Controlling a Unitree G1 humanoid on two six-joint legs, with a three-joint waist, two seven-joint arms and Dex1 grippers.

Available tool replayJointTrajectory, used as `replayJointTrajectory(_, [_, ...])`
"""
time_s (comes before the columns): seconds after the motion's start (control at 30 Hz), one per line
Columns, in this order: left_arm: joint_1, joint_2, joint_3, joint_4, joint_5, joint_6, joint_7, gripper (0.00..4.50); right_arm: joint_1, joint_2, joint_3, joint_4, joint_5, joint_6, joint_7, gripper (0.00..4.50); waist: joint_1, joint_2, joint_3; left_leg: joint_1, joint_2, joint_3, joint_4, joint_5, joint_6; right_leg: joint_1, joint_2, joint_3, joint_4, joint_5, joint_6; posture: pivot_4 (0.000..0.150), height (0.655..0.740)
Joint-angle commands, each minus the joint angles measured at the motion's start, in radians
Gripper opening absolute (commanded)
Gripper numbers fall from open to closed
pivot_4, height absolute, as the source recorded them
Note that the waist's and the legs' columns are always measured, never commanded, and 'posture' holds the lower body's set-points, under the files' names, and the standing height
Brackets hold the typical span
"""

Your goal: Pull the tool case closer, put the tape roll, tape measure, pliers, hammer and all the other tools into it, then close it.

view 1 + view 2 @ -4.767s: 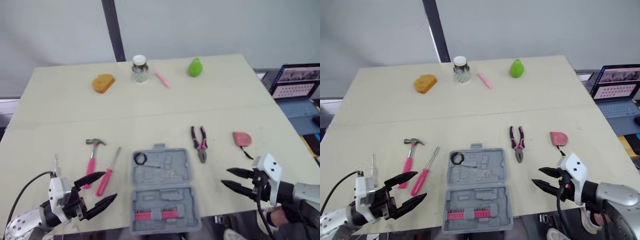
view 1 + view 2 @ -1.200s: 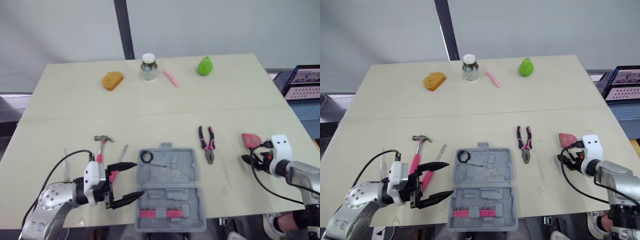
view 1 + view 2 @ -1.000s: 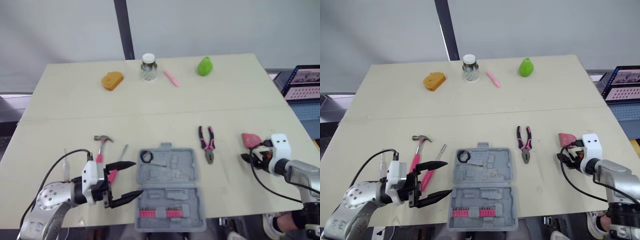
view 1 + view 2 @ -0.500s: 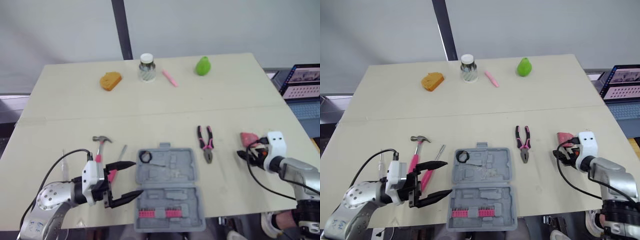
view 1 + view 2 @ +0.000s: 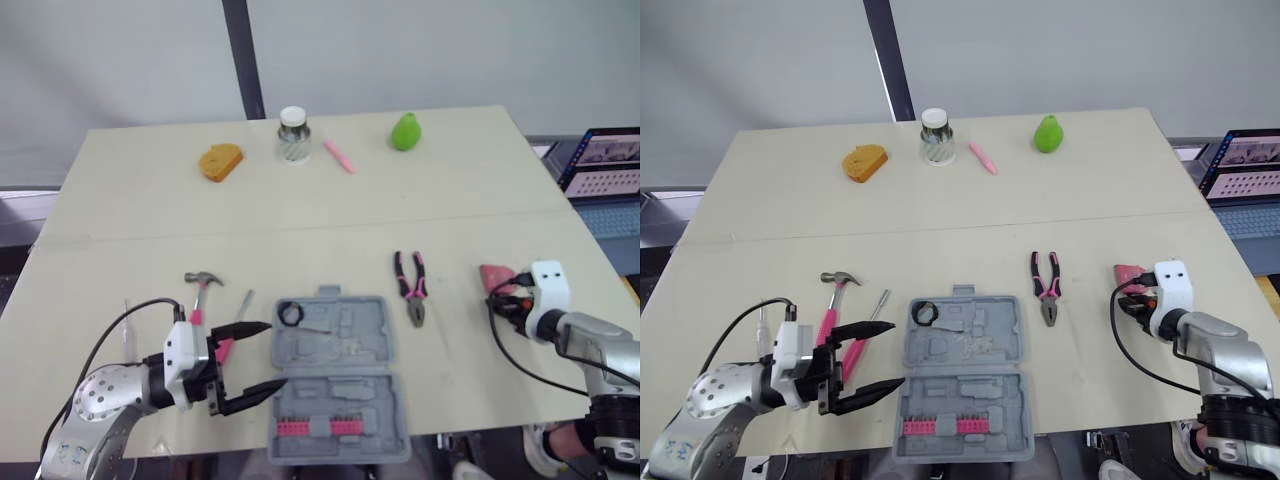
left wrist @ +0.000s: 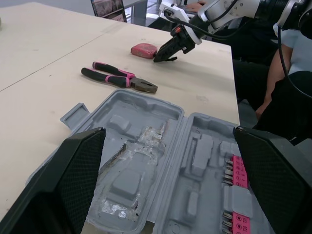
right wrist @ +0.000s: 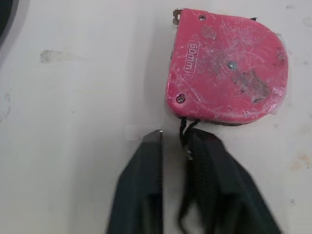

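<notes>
The grey tool case [image 5: 338,385] lies open near the table's front edge, with a black tape roll [image 5: 291,314] in its far left corner. Left of it lie the hammer [image 5: 200,290] and a pink screwdriver [image 5: 236,322]. My left gripper [image 5: 256,358] hangs open just left of the case, over the screwdriver. The pliers [image 5: 412,285] lie to the right of the case. Further right is the red tape measure [image 7: 226,68]. My right gripper [image 7: 174,134] sits right at it, with a narrow gap between its fingers and the black strap [image 7: 184,127] lying in that gap.
Along the table's far edge stand an orange sponge-like piece [image 5: 221,160], a jar [image 5: 292,135], a pink marker [image 5: 339,157] and a green pear [image 5: 405,131]. A thin clear tool [image 5: 128,318] lies at the left. A laptop [image 5: 605,160] is off the table's right side.
Since 4.8 s ago both arms have come forward and the right fingers have narrowed. In the last second the right gripper edged closer to the tape measure. The left gripper stayed still.
</notes>
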Motion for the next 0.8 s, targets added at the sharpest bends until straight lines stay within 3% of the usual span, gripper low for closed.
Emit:
replayJointTrajectory(0.03, [-0.001, -0.005, 0.000, -0.036, -0.002, -0.008, 0.007, 4.50, 0.004, 0.010, -0.001, 0.000, 0.003, 0.001, -0.001, 0.04, 0.001, 0.000, 0.000, 0.000, 0.000, 0.000, 0.000, 0.000, 0.000, 0.000, 0.000, 0.000, 0.000, 0.000, 0.000, 0.150, 0.7159])
replayJointTrajectory(0.37, [-0.006, -0.001, -0.003, -0.043, -0.007, 0.004, 0.010, 4.50, 0.023, 0.024, 0.005, -0.054, 0.016, 0.045, -0.007, 0.04, 0.001, 0.000, 0.000, 0.000, 0.000, 0.000, 0.000, 0.000, 0.000, 0.000, 0.000, 0.000, 0.000, 0.000, 0.000, 0.150, 0.7159])
replayJointTrajectory(0.8, [0.006, 0.008, -0.019, -0.072, -0.026, 0.052, -0.002, 4.50, 0.235, 0.097, -0.024, -0.419, 0.078, 0.235, -0.055, 0.04, 0.008, 0.000, 0.000, 0.000, 0.001, 0.000, -0.001, 0.000, -0.001, 0.000, 0.001, 0.000, 0.000, 0.000, -0.001, 0.150, 0.7159])
